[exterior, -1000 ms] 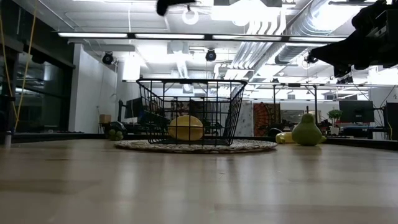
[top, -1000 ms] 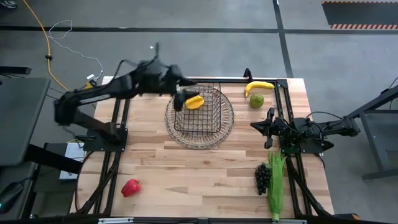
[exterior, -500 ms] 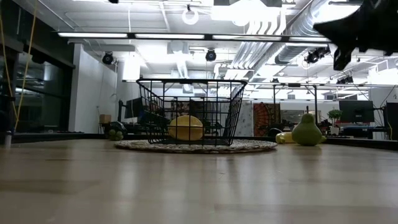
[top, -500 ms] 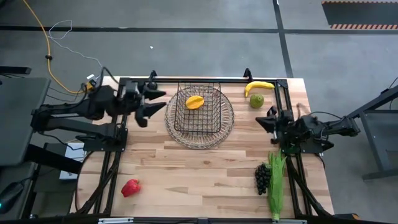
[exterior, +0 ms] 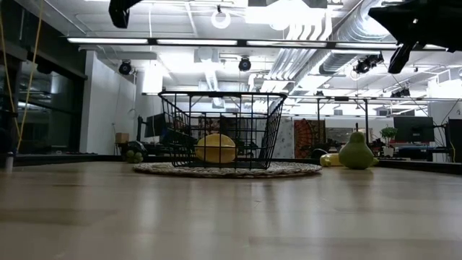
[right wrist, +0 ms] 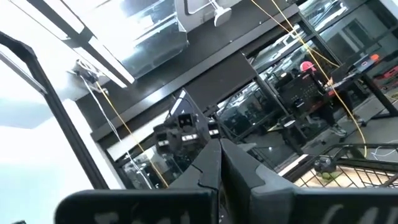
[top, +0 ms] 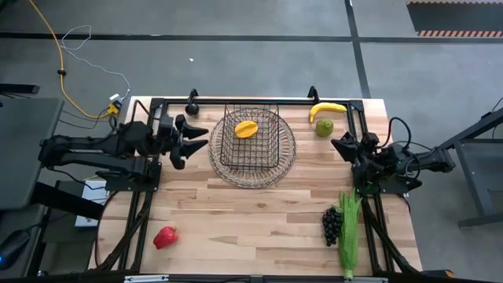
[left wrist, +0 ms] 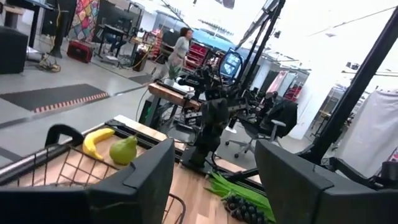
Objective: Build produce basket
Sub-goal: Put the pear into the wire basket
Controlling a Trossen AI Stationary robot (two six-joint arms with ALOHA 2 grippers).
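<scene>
The dark wire basket (top: 253,149) stands on its round woven base in the middle of the table, also in the low view (exterior: 222,130). A yellow-orange fruit (top: 246,129) lies inside it (exterior: 216,148). My left gripper (top: 202,138) is open and empty, just left of the basket and raised above the table. My right gripper (top: 335,145) is shut and empty at the right, also raised; its fingers meet in its wrist view (right wrist: 219,165). A banana (top: 326,108) and a green pear-shaped fruit (top: 324,127) lie at the far right.
A dark grape bunch (top: 332,226) and a green corn ear (top: 348,236) lie at the near right. A red pepper (top: 164,237) lies at the near left. Black frame rails run along both sides of the table. A person stands far off in the room (left wrist: 180,46).
My left gripper has drawn back from above the basket toward the table's left edge and now hangs beside the basket. The yellow-orange fruit has stayed in the basket. My right gripper has risen.
</scene>
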